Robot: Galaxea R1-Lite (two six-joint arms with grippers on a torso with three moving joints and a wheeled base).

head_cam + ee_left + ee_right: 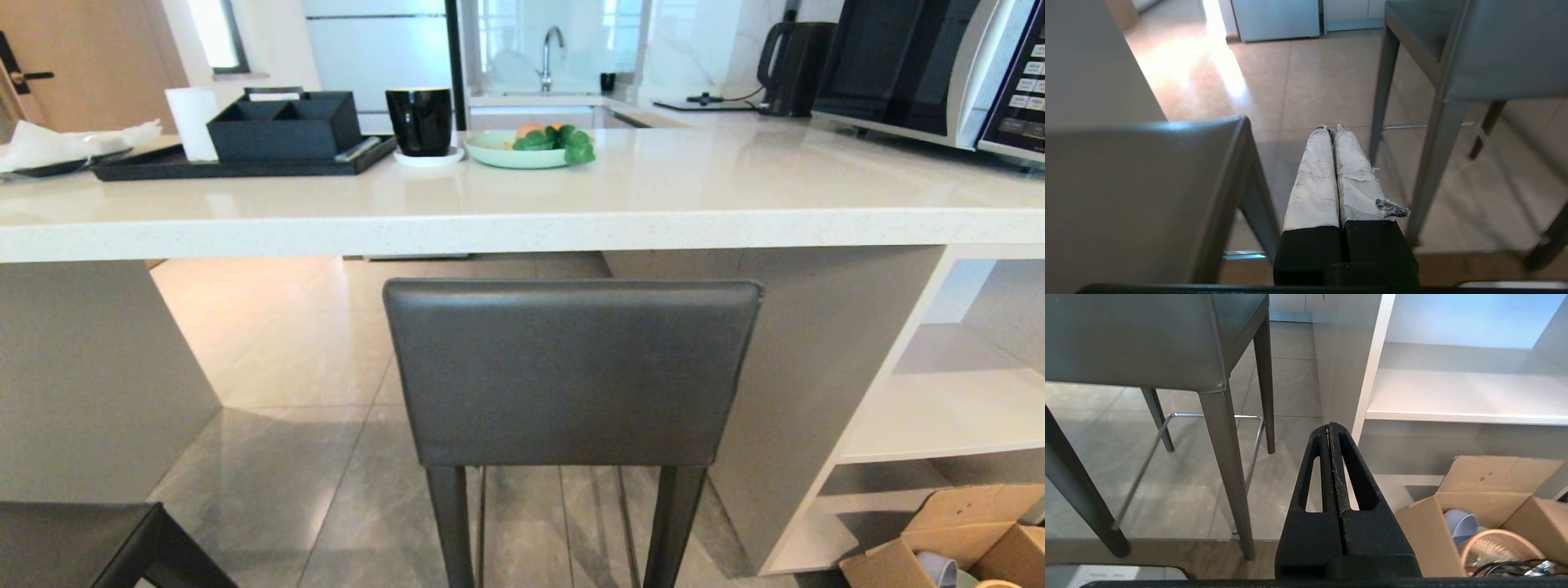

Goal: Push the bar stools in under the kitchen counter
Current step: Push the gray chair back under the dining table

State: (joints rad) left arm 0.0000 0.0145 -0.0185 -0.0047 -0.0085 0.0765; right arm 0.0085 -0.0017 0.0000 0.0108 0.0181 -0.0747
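Nearest the head camera, at the lower left corner, sits the dark corner of a second bar stool (pixel 73 539), only partly in view. Grey tiled floor (pixel 310 457) runs beneath it and on under the kitchen counter (pixel 522 220), a thick glossy white speckled slab spanning the whole view. On the counter top stand a black tray (pixel 180 167) with a dark organiser box (pixel 286 122), a white paper roll (pixel 192 122), a black cup (pixel 420 121) on a white coaster and a pale green plate (pixel 510 151) with greens and something orange. A microwave (pixel 931 69) and a black kettle (pixel 792 65) stand at the far right; a sink tap (pixel 551 53) shows beyond. Below the slab at the right are a grey panel (pixel 816 367) and white shelves (pixel 955 408), with an open cardboard box (pixel 971 531) on the floor.

Centred in front stands one bar stool (pixel 571 367): dark grey leather backrest, low and rectangular, slim dark legs. Its backrest sits just below the counter edge, its seat reaching in under the slab.

Both arms hang low, outside the head view. The left gripper (pixel 1333 130), its fingers wrapped in white tape, is pressed together and empty, between the two stools. The right gripper (pixel 1329 426), black, is likewise pressed together and empty, beside the centre stool's legs and chrome footrest (pixel 1204 415).
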